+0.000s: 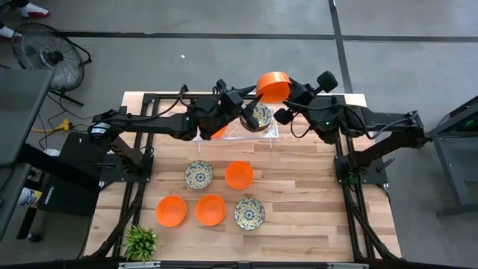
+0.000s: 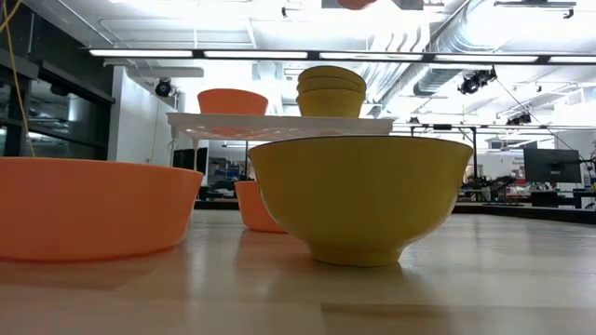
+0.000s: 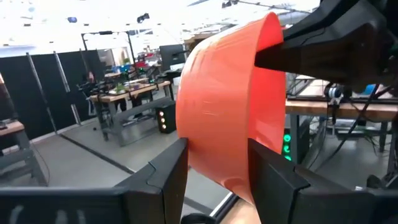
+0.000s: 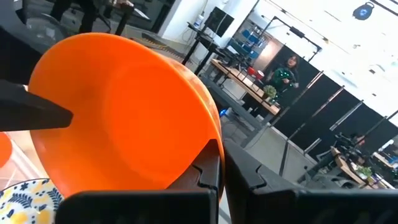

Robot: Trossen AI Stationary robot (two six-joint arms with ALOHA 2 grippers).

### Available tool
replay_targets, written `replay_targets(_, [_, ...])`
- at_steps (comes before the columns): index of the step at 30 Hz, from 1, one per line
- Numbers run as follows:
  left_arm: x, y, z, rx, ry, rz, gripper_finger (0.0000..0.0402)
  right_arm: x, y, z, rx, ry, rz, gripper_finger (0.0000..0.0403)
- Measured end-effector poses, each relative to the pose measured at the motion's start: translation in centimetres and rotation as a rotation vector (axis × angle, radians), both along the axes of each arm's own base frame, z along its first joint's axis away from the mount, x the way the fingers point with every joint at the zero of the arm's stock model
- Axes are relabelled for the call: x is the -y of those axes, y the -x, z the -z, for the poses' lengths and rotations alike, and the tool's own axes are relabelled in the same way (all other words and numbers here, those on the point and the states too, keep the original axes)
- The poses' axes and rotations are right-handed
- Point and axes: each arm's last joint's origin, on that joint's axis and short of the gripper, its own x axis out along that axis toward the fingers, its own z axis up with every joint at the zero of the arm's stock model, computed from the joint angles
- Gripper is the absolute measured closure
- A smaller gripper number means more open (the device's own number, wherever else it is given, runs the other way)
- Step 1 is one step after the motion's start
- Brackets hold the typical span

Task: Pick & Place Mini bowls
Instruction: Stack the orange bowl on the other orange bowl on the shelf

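Note:
An orange-red mini bowl (image 1: 272, 86) is held in the air above the table's far side, tipped on its side. My right gripper (image 4: 222, 171) is shut on its rim. My left gripper (image 3: 217, 180) is open, with one finger on each side of the same bowl (image 3: 217, 106). Below them the white tray (image 1: 233, 134) carries a stack of floral bowls (image 1: 259, 116) and one orange bowl (image 1: 218, 131). Three orange bowls (image 1: 239, 175) (image 1: 171, 211) (image 1: 210, 210) and two floral bowls (image 1: 199, 175) (image 1: 249, 213) rest on their bases on the table. My right gripper pinches the orange bowl's rim (image 4: 210, 138) between its two fingers, one inside the bowl and one outside. The bowl is lifted clear and tipped, its opening turned sideways. My left gripper's fingers (image 3: 168, 174) flank the bowl's wall; I cannot tell whether they touch it.
The tray stands raised on legs at the table's far middle (image 2: 279, 124). A small green plant (image 1: 140, 241) sits at the near left corner. Bare wood lies near the right edge (image 1: 314, 187). A floor fan (image 1: 45, 52) stands beyond the table.

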Motion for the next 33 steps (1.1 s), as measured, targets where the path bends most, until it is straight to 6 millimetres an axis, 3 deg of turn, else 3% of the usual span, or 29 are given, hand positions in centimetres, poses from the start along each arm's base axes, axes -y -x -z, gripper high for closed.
replay_targets(6, [0.0,-0.1,0.3,-0.055,-0.029,0.017,0.0253,-0.4,0.3,0.0,-0.063,0.006,-0.081,0.0403])
replay_targets(21, [-0.8,0.2,0.4,-0.074,-0.024,-0.104,0.0254,-1.0,-0.3,0.1,-0.007,-0.065,-0.260,0.0402])
replay_targets(28, [-0.9,0.2,0.2,-0.069,-0.026,-0.100,0.0306,-1.1,-0.7,0.3,-0.020,-0.078,-0.325,0.0402])
replay_targets(33, [-0.9,0.2,0.3,-0.074,-0.020,-0.107,0.0307,-1.0,-0.7,0.3,-0.048,-0.054,-0.307,0.0402])
